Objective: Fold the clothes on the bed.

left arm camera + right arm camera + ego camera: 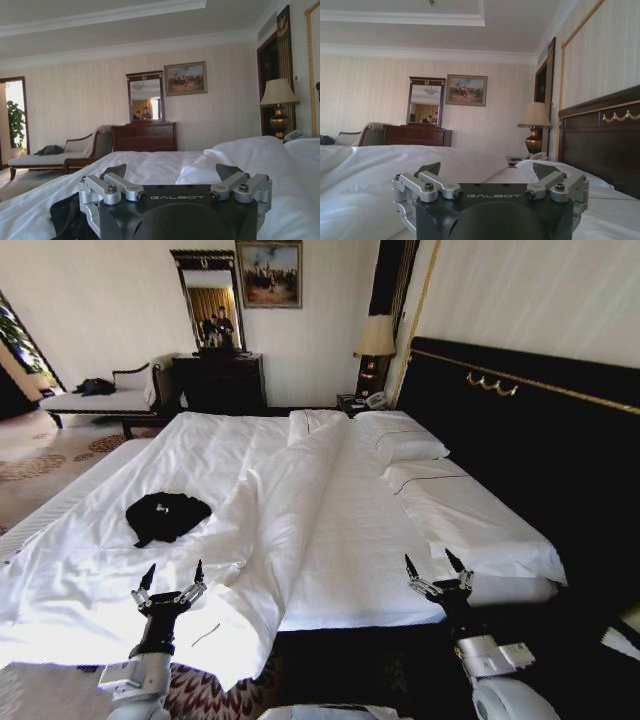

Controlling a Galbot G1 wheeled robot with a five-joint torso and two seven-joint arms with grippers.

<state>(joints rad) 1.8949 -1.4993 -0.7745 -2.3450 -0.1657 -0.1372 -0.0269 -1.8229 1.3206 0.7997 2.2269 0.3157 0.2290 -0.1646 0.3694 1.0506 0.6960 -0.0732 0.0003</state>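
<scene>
A crumpled black T-shirt (165, 514) lies on the left half of the white bed (350, 520), on the duvet. My left gripper (172, 574) hovers open over the bed's near edge, a little nearer to me than the shirt, with nothing between its fingers. In the left wrist view the left gripper (172, 170) is open and a bit of the black shirt (67, 217) shows just beyond it. My right gripper (437, 563) is open over the bed's near right edge, far from the shirt. The right wrist view has the right gripper (487, 167) open above the white sheets.
A folded-back duvet ridge (300, 490) runs down the bed's middle. Pillows (410, 445) lie by the dark headboard (530, 430). A chaise (100, 398), a dresser with mirror (218, 380) and a lamp (375, 345) stand at the far wall. Patterned carpet (40, 460) lies left of the bed.
</scene>
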